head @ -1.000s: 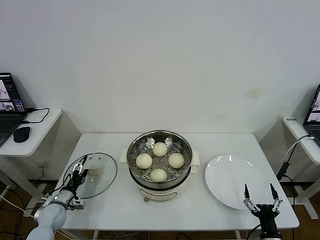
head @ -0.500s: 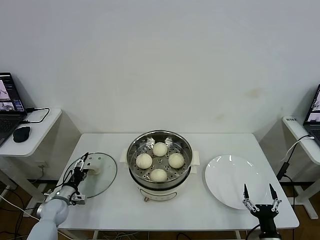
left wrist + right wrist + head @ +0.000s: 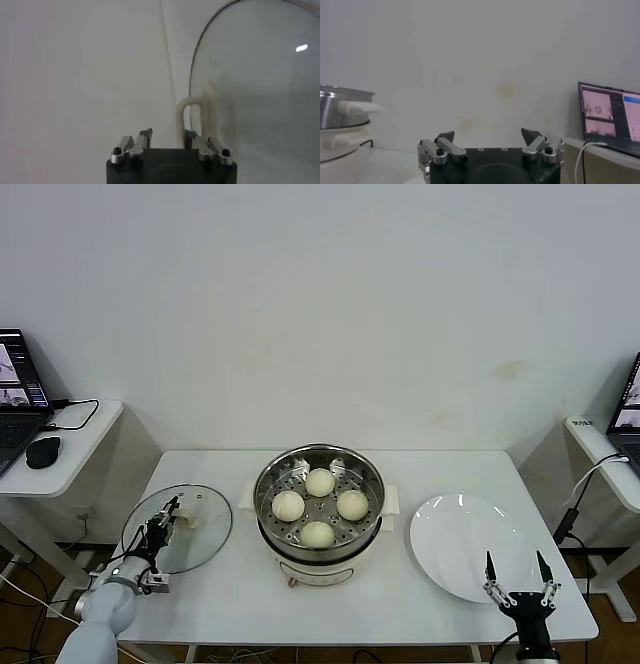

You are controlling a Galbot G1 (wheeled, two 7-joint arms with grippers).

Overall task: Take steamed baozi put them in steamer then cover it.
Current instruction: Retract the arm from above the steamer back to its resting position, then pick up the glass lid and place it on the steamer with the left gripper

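Four steamed baozi (image 3: 319, 506) sit on the perforated tray inside the steamer (image 3: 319, 522), which stands uncovered at the middle of the white worktop (image 3: 250, 594). The buns form a loose diamond: one toward the wall, one toward the robot, one on each side, none touching another.

The cover (image 3: 185, 527) lies flat on the worktop to the steamer's left, just beside it but apart from its side handle. Its cream-white handle (image 3: 188, 521) sits at the centre of the glass.

The left gripper (image 3: 163, 522) is over the cover, at the near-left part of the glass, right beside the handle. In the left wrist view the fingers (image 3: 144, 141) are spread, and the arched handle (image 3: 199, 116) rises just ahead of the gap, closer to one fingertip than the other; the fingers do not pinch it. The cover's metal rim (image 3: 190, 75) curves past behind the handle.

A white plate (image 3: 465, 546) lies on the worktop to the steamer's right. The right gripper (image 3: 517, 581) hangs at the near edge of that plate, its fingers (image 3: 443, 137) spread wide and holding nothing. In the right wrist view the steamer (image 3: 340, 123) shows off to one side, and a laptop (image 3: 609, 117) stands on a side table.
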